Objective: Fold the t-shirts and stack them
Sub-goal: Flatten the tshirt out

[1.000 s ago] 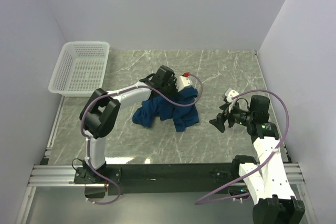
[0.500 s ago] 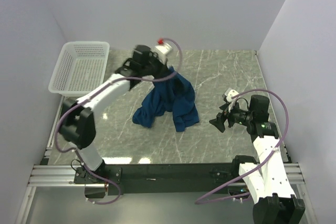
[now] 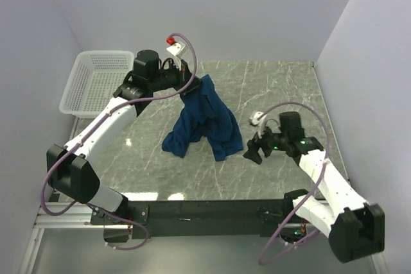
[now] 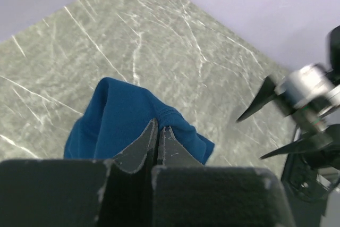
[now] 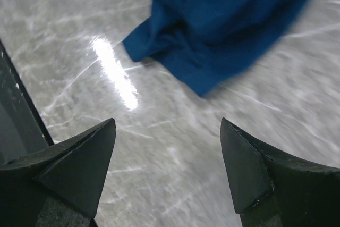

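Above the far side of the surface [image 3: 276,88], the left end effector [image 4: 158,127] is clamped on a fold of the dark blue t-shirt [image 3: 205,123]. The shirt hangs from it with its lower part bunched on the marble. Near its right hem, the right end effector [image 3: 252,152] hovers with fingers apart. A white basket [image 3: 70,94] sits far left.

A white mesh basket [image 3: 97,85] sits at the far left corner of the grey marbled table [image 3: 276,88].

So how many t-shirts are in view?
1. The dark blue t-shirt hangs from the shut left pincer, lower end bunched on the table; its folds might hide more.
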Available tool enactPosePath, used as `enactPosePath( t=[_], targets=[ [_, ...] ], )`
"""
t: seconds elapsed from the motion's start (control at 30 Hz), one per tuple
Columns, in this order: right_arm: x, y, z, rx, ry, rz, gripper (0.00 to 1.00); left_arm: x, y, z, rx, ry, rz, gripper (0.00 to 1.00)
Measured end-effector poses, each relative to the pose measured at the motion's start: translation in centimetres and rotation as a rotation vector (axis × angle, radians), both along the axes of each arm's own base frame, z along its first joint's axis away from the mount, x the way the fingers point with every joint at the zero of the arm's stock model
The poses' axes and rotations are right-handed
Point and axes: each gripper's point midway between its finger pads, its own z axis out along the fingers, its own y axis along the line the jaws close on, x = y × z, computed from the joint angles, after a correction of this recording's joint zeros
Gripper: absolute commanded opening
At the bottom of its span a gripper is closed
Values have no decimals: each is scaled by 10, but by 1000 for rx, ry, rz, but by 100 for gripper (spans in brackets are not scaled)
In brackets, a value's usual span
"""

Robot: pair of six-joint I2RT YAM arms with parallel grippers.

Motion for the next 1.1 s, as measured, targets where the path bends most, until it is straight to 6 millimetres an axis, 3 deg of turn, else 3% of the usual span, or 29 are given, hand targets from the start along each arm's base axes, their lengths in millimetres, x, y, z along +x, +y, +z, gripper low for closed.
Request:
enactPosePath(
  t=[0.1, 0.2, 0.43, 0.53, 0.67, 0.7, 0.8, 0.83, 0.87, 0.9, 1.0, 1.1],
  targets=[
    [-3, 16, -14, -56, 37, 53, 84, -7, 2, 1, -2, 25, -9, 1],
    [9, 22, -18, -91, 40, 33, 84, -16, 5, 10, -11, 25, -17, 1],
    [51, 38, 5, -17, -17, -63, 83, -44, 14, 50, -60, -52, -43, 1],
    [68, 54, 11, 29, 3, -70, 80, -52, 18, 59, -69, -69, -46, 0],
    [78, 78, 14, 81, 51, -42, 73, -59, 20, 64, -74, -65, -45, 0],
    [75, 83, 15, 92, 65, -28, 70, -60, 21, 64, -77, -60, -44, 1],
    [64, 96, 18, 123, 91, 23, 49, -62, 22, 66, -79, -55, -42, 1],
    [61, 98, 19, 129, 96, 31, 24, -63, 23, 67, -80, -56, -38, 0],
    [59, 100, 21, 131, 86, 47, 7, -64, 23, 68, -82, -59, -37, 1],
    [56, 100, 23, 134, 82, 51, 0, -64, 24, 70, -85, -65, -33, 1],
    [47, 91, 31, 147, 45, 45, 0, -63, 26, 84, -96, -93, -17, 0],
    [30, 77, 46, 166, -39, 59, 0, -60, 24, 109, -136, -140, -17, 1]
  ],
)
